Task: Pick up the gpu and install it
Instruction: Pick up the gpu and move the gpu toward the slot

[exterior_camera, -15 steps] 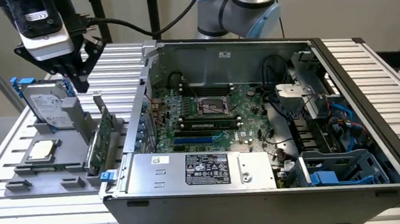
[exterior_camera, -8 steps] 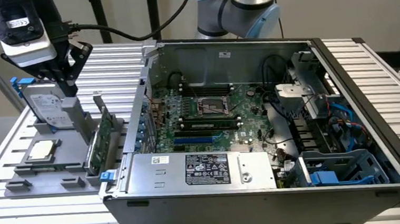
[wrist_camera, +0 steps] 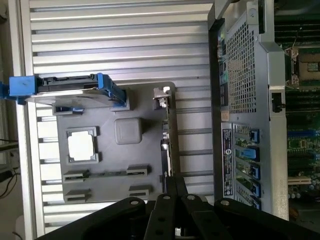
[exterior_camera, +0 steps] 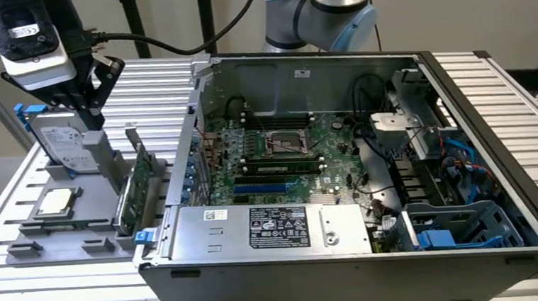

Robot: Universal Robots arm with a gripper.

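The end effector (exterior_camera: 93, 119) hangs over the far end of a grey tray (exterior_camera: 67, 247) on the slatted metal bench (exterior_camera: 52, 293), toward the exterior view's left. Its two black fingers come together to a point with hardly any gap, and nothing is held between them. In the exterior view the tips sit in front of the top of a silver hard drive (exterior_camera: 60, 140) with blue rails, which stands upright in the tray.

The gpu (exterior_camera: 141, 184) is in the same tray, standing on its long edge in a slot along the side closest to the open computer case (exterior_camera: 353, 272), green board face showing. From the wrist view the gpu (wrist_camera: 169, 135) runs as a thin strip straight out from the fingertips of the end effector (wrist_camera: 175, 181), with its silver bracket at the far end, just beside the case wall (wrist_camera: 245, 60). Whether the tips touch the card I cannot tell.

A small square silver chip (exterior_camera: 54, 201) lies flat in the tray, between the drive and the tray's near end. Inside the case the green motherboard (exterior_camera: 288, 156) lies exposed.
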